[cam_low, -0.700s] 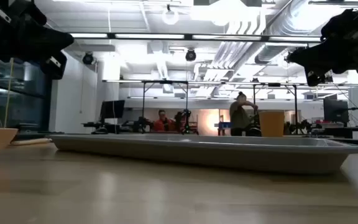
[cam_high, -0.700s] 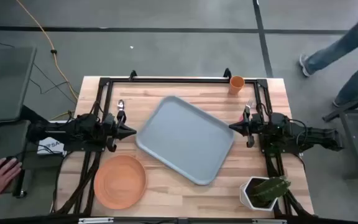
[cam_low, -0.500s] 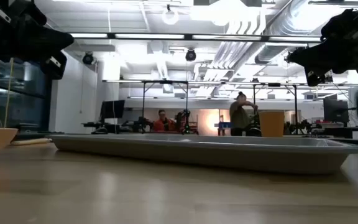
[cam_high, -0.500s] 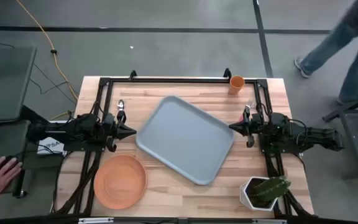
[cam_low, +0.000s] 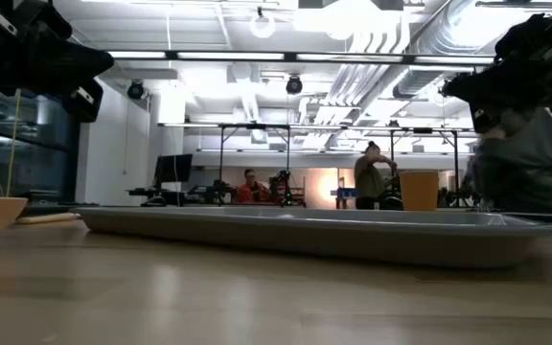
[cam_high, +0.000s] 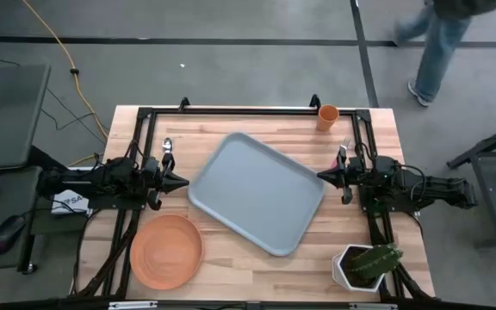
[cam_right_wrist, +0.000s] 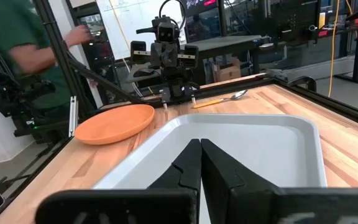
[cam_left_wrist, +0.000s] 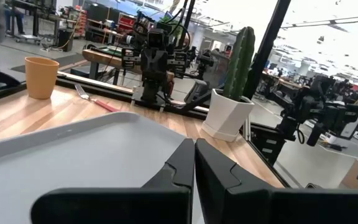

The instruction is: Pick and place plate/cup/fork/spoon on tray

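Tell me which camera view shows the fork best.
The left wrist view: the fork lies whole on the table beside the cup, tines and pink handle clear. The high view shows only a sliver by the right arm. The other views miss it.

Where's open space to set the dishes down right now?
The whole tray is bare. Free wood lies between the plate and the plant pot, and between the tray and the cup. Tray's short ends are crowded by both grippers.
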